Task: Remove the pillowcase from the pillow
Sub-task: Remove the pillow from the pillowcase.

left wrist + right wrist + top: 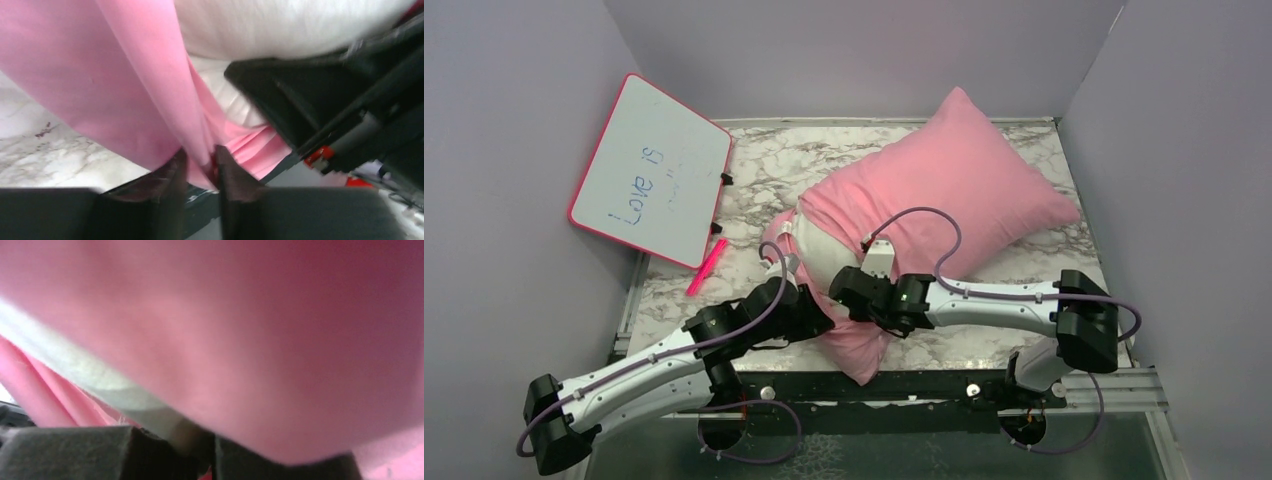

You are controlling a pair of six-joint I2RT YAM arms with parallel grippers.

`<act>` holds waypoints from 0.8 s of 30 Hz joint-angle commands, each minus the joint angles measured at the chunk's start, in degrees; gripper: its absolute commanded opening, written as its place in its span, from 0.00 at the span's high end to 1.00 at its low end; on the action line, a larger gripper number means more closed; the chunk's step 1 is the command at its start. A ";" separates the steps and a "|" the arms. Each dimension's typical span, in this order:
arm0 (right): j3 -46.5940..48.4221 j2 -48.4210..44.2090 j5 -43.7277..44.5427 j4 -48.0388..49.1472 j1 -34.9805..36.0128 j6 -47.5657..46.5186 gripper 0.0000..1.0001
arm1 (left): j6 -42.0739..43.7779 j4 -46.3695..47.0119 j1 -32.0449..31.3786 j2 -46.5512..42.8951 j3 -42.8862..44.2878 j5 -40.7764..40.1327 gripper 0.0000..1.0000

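The pink pillowcase [954, 175] still covers most of the pillow, which lies diagonally on the marble table. The white pillow [809, 245] bulges out of the case's open near-left end. My left gripper [824, 322] sits at that end, below the bare pillow. In the left wrist view its fingers [177, 172] are parted around a hanging fold of the pillowcase [100, 75], with the pillow [280, 25] above. My right gripper [849, 288] presses in from the right. Its view shows the white pillow edge [65, 367] running into the narrow gap of the gripper [200, 450], under the pillowcase [275, 340].
A pink-framed whiteboard [652, 170] leans against the left wall, with a pink marker [706, 268] on the table [754, 175] below it. Grey walls close in the table on three sides. The right arm's black body [320, 100] fills the right of the left wrist view.
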 commanded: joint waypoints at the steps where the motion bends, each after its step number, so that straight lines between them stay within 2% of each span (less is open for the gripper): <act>1: 0.08 -0.54 -5.39 5.58 -2.99 -4.42 0.96 | -1.85 -3.20 -0.34 -3.25 -0.51 4.10 0.53; 3: 1.13 -0.27 -7.22 7.63 -3.03 -5.23 1.00 | -1.97 -1.03 -0.35 -3.78 -0.23 4.94 0.34; 6: 3.23 1.03 -7.70 7.90 -3.10 -4.73 1.00 | -1.64 5.81 -0.35 -2.06 0.05 9.67 0.20; 11: 4.47 1.47 -7.96 9.18 -3.44 -3.25 1.00 | -4.70 7.70 -0.34 1.48 0.08 10.02 0.17; 12: 4.22 1.44 -8.37 9.77 -3.70 -2.79 1.00 | -5.49 8.35 -0.34 1.02 -0.40 9.60 0.20; 15: 3.95 1.32 -10.06 10.95 -4.89 -2.08 1.00 | -6.57 8.91 -0.34 -0.30 -1.59 8.79 0.41; 16: 4.05 1.22 -10.51 10.97 -5.36 -1.90 1.00 | -6.83 8.87 -0.34 -0.62 -1.97 8.73 0.51; 18: 4.13 0.83 -10.79 11.34 -6.08 -1.91 1.00 | -7.57 8.82 -0.34 -1.17 -2.89 8.75 0.78; 20: 4.41 0.29 -10.93 11.57 -6.95 -2.12 1.00 | -8.36 8.74 -0.36 -1.81 -3.73 8.90 0.96; 21: 4.59 0.08 -11.17 11.59 -7.65 -2.24 1.00 | -8.54 8.66 -0.34 -2.24 -4.09 8.97 1.00; 24: 5.37 -0.66 -12.09 12.18 -10.11 -3.09 1.00 | -8.80 7.23 -0.36 -3.47 -4.41 9.06 1.00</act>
